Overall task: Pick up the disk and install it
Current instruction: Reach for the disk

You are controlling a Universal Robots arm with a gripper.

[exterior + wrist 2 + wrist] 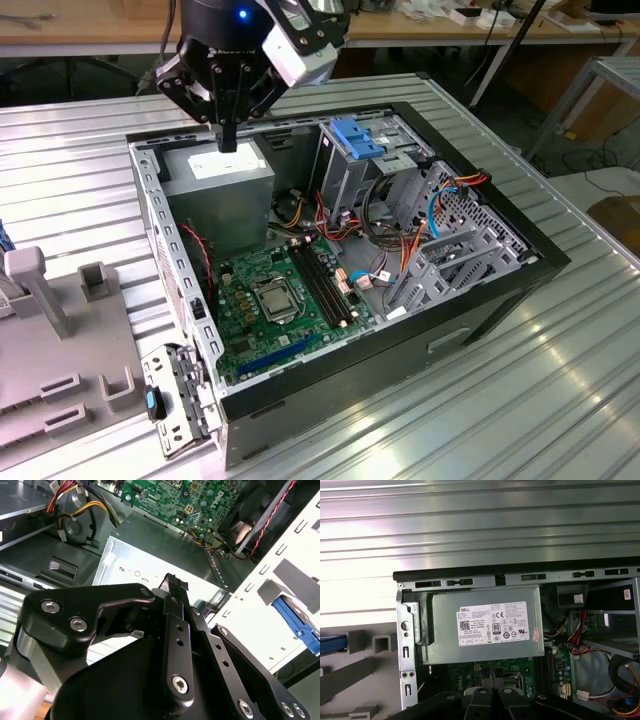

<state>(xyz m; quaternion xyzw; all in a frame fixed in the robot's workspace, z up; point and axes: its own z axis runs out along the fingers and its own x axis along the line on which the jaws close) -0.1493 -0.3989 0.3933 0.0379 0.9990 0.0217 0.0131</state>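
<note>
Disk point(296, 624), flat dark-grey hard drive in a bright blue plastic carrier, is seen beyond the pale perforated metal case wall point(265, 555), is judged rigid, light and shock-sensitive, best taken by its side rails, while the black gripper point(228, 138) is held with fingers together, empty, over the grey metal power-supply box point(215, 178).

Exterior view oblique; both wrist views apparently share power supply point(482, 645) point(165, 542).

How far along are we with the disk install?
Nothing looks done yet: the disk, in its blue frame, lies outside the computer case, beyond its side wall. The gripper hangs over the power supply, fingers shut on nothing. Picking up and installing are both left. Another blue carrier sits in the drive cage.
</note>
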